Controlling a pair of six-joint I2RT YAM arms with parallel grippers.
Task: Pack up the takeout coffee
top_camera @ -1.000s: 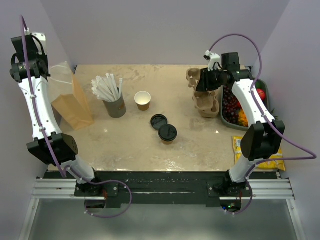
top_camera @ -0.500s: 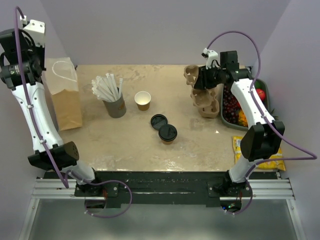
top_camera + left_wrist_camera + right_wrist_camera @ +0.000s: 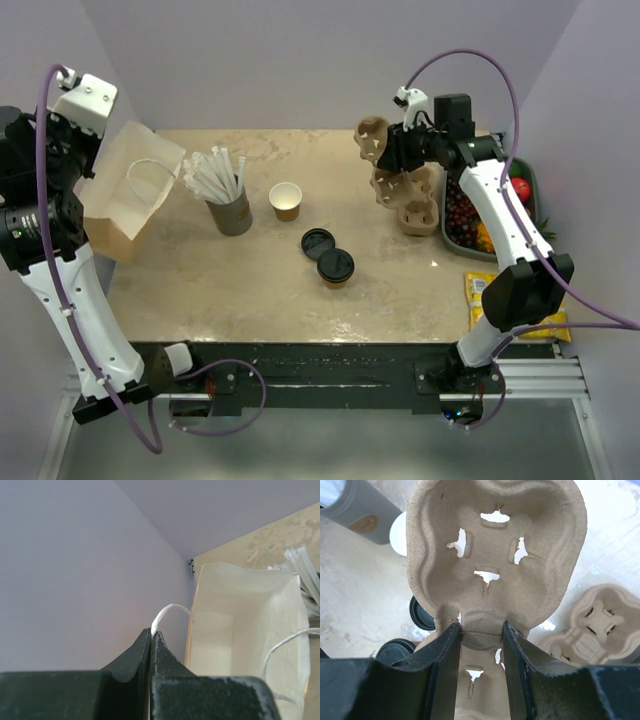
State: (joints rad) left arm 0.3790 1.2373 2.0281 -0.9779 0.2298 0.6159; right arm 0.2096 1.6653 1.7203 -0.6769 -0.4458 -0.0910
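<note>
Over on the left, the left pincer [image 3: 151,636] was clamped fully closed on the thin white twisted-paper handle [image 3: 170,611] of the tall kraft-brown paper bag [image 3: 120,200]. The bag hung tilted at the left edge of the beige marbled desk [image 3: 250,295], its open mouth turned up and toward the middle, pale inside showing, and its second white handle [image 3: 148,178] looped loose across the opening.

On the right, the right pincer [image 3: 480,630] was partly closed, its two fingers nipping the narrow waist of a moulded brown pulp cup carrier [image 3: 495,555], held up on edge above the desk. Just below and beside it sat a stack of more pulp carriers [image 3: 415,208], with a dark tray of fruit [image 3: 470,222] at the right edge and a yellow packet [image 3: 482,290] nearer the arm's base.

And the takeout coffee [image 3: 336,267], the small kraft-brown paper cup with the round black plastic lid, stood near the middle of the desk, well apart from both pincers. It was upright: long axis vertical, lid pointing straight up, base on the desk. Just beside it, farther back, lay a loose round black lid [image 3: 317,241], flat. Behind that stood a lidless brown cup with a white rim [image 3: 286,201], and left of it a grey cup crammed with white straws [image 3: 230,212], close to the bag's mouth.
</note>
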